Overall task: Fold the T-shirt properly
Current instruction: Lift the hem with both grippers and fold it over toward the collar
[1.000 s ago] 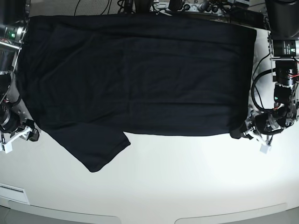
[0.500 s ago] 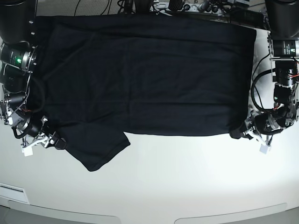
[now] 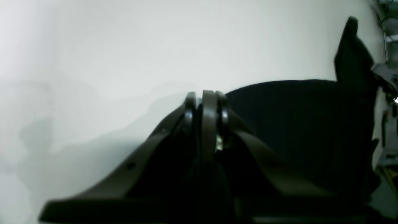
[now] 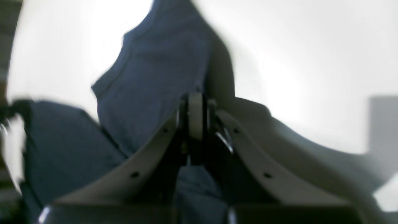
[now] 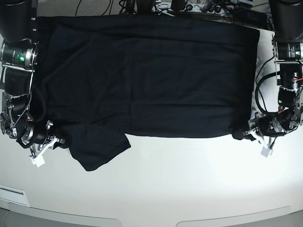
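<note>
T-shirt (image 5: 142,80) spread along tabletop (image 5: 189,179) far edge, long axis left-right. My right gripper (image 5: 57,142) clamped on sleeve-end near corner, left gripper (image 5: 247,134) clamped on hem-end corner. I judge both lift, carry toward far edge.

Plain black, matte, soft cloth short-sleeved T-shirt (image 5: 142,75), unpatterned; beneath it, smooth white flat table (image 5: 189,179); pale grey band along table's near edge.

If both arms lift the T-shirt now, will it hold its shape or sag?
Probably sag: the T-shirt is thin cloth lying flat with soft creases. Its loose sleeve would likely dangle. Pinched at two near corners by the left gripper and right gripper, the middle should droop.
</note>
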`<state>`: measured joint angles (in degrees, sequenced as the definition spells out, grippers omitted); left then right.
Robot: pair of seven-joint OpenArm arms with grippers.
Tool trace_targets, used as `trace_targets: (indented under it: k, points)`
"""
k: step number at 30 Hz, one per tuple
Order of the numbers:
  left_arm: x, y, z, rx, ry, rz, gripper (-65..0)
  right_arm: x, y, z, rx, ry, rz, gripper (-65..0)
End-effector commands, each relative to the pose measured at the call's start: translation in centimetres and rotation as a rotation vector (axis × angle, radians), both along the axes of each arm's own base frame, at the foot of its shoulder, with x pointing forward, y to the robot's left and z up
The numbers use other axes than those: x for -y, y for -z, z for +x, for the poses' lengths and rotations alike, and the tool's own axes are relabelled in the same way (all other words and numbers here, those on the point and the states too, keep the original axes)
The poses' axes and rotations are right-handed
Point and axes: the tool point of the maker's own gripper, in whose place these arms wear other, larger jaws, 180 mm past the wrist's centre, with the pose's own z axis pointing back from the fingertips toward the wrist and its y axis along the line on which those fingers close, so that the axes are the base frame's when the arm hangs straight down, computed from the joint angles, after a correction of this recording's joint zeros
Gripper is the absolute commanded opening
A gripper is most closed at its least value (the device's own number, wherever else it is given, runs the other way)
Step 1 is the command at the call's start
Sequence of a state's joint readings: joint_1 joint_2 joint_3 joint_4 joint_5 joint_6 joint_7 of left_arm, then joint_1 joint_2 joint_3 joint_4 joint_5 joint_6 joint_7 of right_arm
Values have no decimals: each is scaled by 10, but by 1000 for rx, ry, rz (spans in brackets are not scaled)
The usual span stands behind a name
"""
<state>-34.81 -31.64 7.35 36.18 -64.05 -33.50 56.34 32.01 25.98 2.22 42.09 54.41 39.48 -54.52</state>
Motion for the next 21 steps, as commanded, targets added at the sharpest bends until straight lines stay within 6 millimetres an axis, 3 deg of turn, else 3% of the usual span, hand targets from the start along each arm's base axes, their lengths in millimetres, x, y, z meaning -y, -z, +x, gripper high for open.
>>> trace_targets:
  k: [1, 5, 12, 21]
  points:
    - [-10, -8, 2, -3, 18, 36, -650, 4, -21, 9, 68, -21, -25, -650]
    - [-12, -26, 8, 49, 60, 44, -650, -5, -32, -11, 147, -133, -134, -650]
    - [-5, -53, 10, 135, 159, 52, -650, -1, -61, -49, 280, -259, -294, -650]
    - [16, -64, -7, 98, 276, 0, -650, -4, -67, -96, 298, -398, -406, -650]
